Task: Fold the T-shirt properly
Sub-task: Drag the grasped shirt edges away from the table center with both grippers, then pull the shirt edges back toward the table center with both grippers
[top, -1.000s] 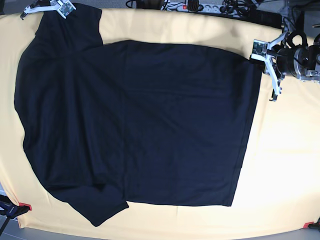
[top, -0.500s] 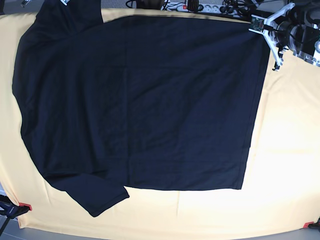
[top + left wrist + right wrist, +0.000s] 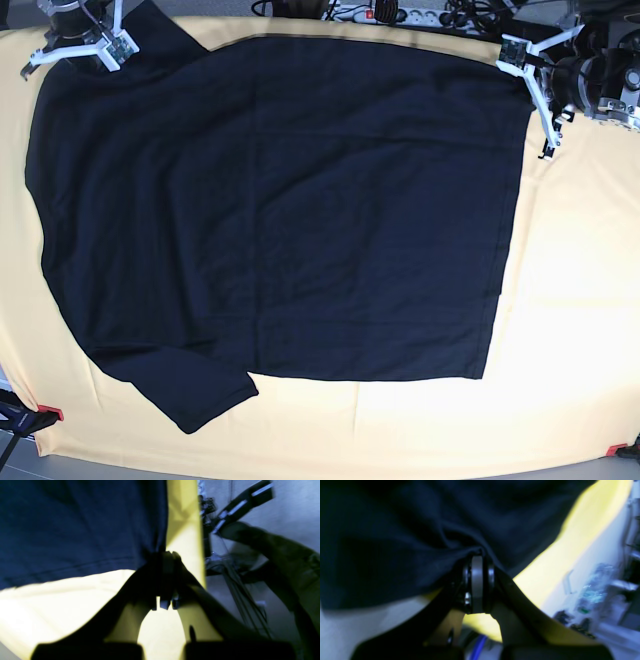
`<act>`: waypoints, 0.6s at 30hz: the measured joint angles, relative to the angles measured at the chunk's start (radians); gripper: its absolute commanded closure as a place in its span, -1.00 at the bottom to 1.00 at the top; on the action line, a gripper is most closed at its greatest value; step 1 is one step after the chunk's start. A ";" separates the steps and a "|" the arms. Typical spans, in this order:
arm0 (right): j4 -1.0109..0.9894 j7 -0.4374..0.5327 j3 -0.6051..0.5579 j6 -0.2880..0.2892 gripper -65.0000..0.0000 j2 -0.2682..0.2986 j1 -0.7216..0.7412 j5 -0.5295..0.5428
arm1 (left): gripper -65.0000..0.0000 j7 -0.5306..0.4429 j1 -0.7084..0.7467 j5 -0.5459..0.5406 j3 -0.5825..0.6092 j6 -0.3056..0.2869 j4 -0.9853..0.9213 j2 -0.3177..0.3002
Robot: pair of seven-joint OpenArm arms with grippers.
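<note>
Base view: the T-shirt (image 3: 280, 210) is spread out, only its near part lying on the yellow table cover (image 3: 570, 330); left gripper (image 3: 165, 555) and right gripper (image 3: 477, 555) each pinch a far corner, jaws closed.

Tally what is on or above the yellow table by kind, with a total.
T-shirt: 1
Grippers: 2, the left gripper and right gripper, each pinching a far corner of the shirt
Red corner clips: 2
Total: 5

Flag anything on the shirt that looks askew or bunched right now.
Only the near part of the T-shirt lies on the yellow table cover; the grippers hold the far part up. One sleeve juts out crookedly at the near left, and cloth puckers at the right pincer.
</note>
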 measured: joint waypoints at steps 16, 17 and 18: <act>0.000 0.145 0.140 0.063 1.00 0.058 0.188 0.184 | 1.00 -0.163 -0.004 0.457 0.000 0.505 -0.034 0.134; 0.000 0.151 0.139 0.082 1.00 0.056 0.201 0.208 | 1.00 -0.162 -0.013 0.459 0.000 0.502 -0.058 0.156; 0.000 0.157 0.139 0.097 1.00 0.056 0.216 0.233 | 1.00 -0.163 -0.021 0.459 0.000 0.503 -0.077 0.174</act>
